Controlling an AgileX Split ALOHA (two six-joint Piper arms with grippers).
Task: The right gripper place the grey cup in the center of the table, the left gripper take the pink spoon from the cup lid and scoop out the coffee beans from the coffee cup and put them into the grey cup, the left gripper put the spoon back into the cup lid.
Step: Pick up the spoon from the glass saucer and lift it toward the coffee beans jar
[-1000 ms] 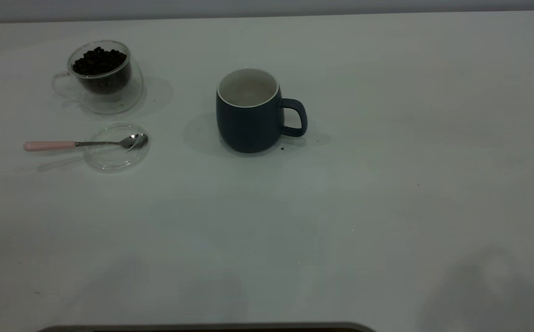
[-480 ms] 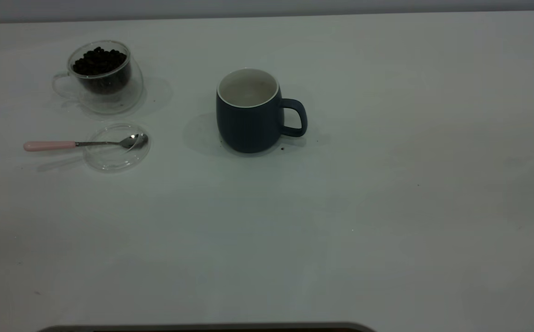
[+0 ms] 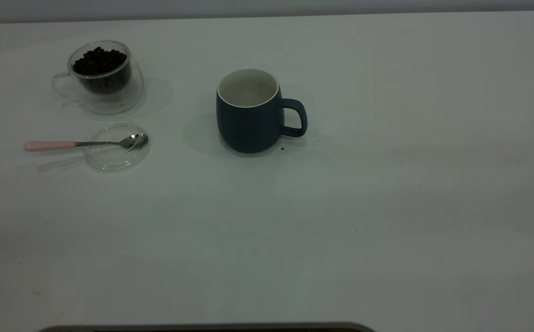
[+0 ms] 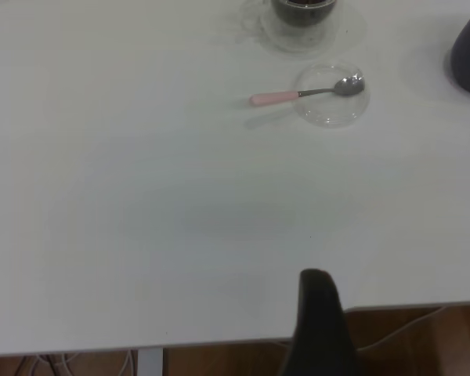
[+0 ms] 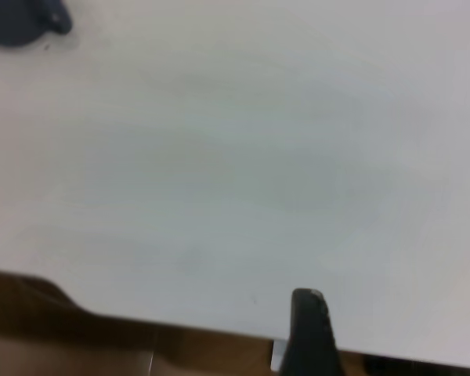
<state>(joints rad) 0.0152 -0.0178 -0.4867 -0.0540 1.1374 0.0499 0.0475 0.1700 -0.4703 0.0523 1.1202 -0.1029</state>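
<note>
One coffee cup point(image 3: 102, 77) heaped with coffee beans point(image 3: 98, 60) near the table's point(image 3: 387, 207) far left corner; one pink spoon point(image 3: 80, 144), bowl in the one cup lid point(image 3: 117, 147) beside it; one grey cup point(image 3: 251, 110) mid-table, nothing visible inside; both grippers back at the near edge, jaw state cannot be told

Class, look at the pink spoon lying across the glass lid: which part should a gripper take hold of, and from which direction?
Grip the pink spoon by its pink handle, from above. The handle sticks out beyond the cup lid with table free around it; its bowl sits inside the lid's raised rim.
</note>
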